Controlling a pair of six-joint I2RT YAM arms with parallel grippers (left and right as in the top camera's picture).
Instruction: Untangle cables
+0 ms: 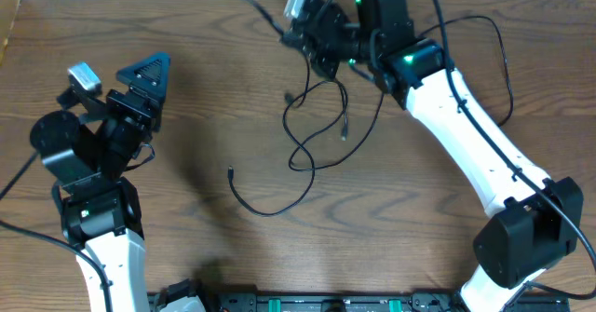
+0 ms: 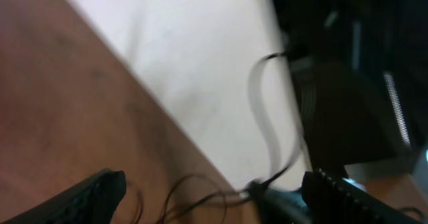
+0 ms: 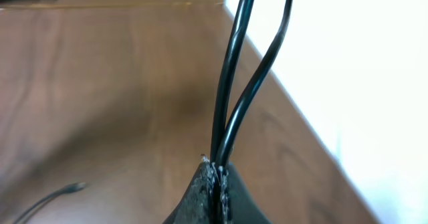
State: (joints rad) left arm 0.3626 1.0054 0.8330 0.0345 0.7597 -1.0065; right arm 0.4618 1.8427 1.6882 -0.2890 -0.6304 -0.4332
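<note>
Status: untangling is at an early-to-middle stage, by my reading of the views.

1. Right hand (image 1: pixel 317 56): closed on the cables (image 1: pixel 312 130). The right wrist view shows two black strands (image 3: pixel 231 83) pinched side by side between the closed fingers (image 3: pixel 215 174), rising away from them. I cannot tell whether they are two cables or one folded back on itself.

2. Left hand (image 1: pixel 144 74): jaws stand wide and hold nothing. It sits over the left part of the tabletop (image 1: pixel 214 88), well apart from the bundle. In the left wrist view both fingertips frame wood and a white surface, with thin black loops visible between them; the picture is blurred.

3. Location of the cables: near the far edge, centre-right. From the right hand they hang down and spread onto the tabletop just below it.

4. Done: one strand runs out toward the middle in an open curve, its small plug (image 1: pixel 230 170) lying free of the rest.

5. Left to do: just under the right hand the strands cross one another in several loops, with a second plug end (image 1: pixel 345 135) dangling inside them. I judge no cable fully separated and laid apart, so most of the sorting lies ahead
</note>
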